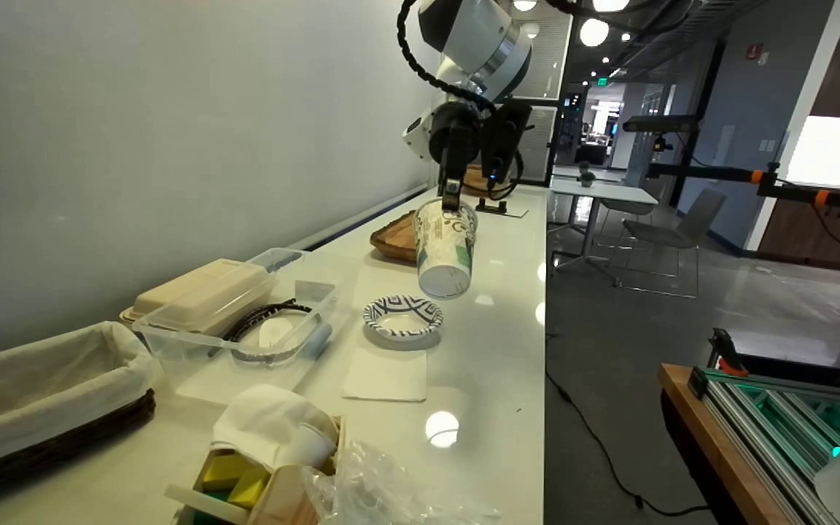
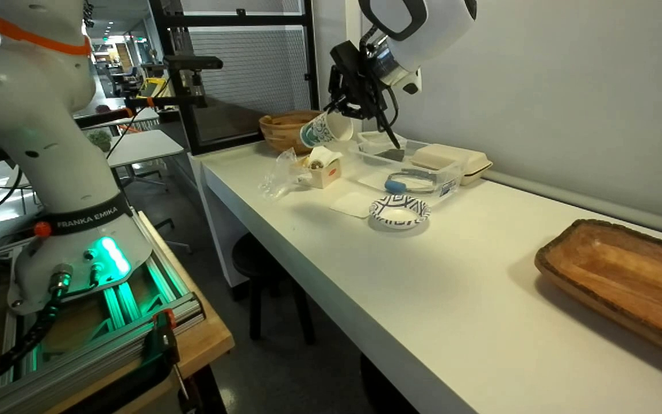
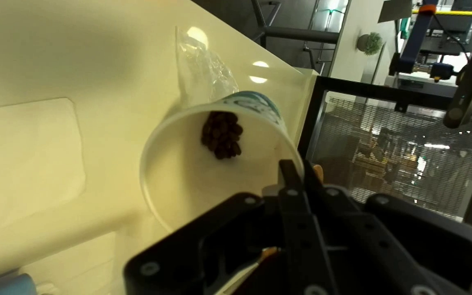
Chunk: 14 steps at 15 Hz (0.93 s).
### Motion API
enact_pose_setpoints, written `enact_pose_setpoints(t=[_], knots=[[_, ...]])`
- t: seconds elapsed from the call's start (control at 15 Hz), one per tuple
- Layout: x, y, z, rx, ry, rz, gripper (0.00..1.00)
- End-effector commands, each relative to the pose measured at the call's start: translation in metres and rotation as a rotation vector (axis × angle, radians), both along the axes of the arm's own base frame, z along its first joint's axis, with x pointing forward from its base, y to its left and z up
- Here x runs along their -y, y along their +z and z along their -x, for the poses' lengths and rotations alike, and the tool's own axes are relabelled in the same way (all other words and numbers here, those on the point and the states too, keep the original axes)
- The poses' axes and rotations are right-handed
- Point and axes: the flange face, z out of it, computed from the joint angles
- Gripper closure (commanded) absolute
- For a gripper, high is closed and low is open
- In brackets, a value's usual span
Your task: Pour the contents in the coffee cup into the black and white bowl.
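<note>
The coffee cup [image 1: 443,244] is a white paper cup with dark and green print. My gripper [image 1: 451,202] is shut on its rim and holds it tilted above the table. In an exterior view the cup [image 2: 324,130] leans with its mouth toward the right. In the wrist view one fingertip [image 3: 295,169] is inside the cup [image 3: 178,176] and one outside. Dark brown beans [image 3: 221,134] lie deep in the cup. The black and white bowl [image 1: 403,300] stands upright on the table, lower than the cup and apart from it; it also shows here [image 2: 399,201]. The wrist view does not show the bowl.
A white napkin [image 1: 386,377] lies beside the bowl. A clear plastic bin [image 2: 451,179], a small box of items [image 2: 328,174] and a plastic bag [image 2: 280,175] stand nearby. A brown wooden tray [image 2: 595,276] and a lined basket [image 1: 48,415] are also on the table.
</note>
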Motion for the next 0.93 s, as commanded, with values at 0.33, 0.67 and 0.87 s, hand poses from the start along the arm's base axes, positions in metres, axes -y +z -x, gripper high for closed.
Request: enact_pose_setpoints(t=[0.33, 0.67, 0.87], knots=[[0.069, -0.035, -0.002, 0.067, -0.001, -0.332, 0.99], [0.1, -0.053, -0.007, 0.101, -0.029, -0.412, 0.99], [0.112, -0.066, -0.013, 0.12, -0.036, -0.443, 0.99]])
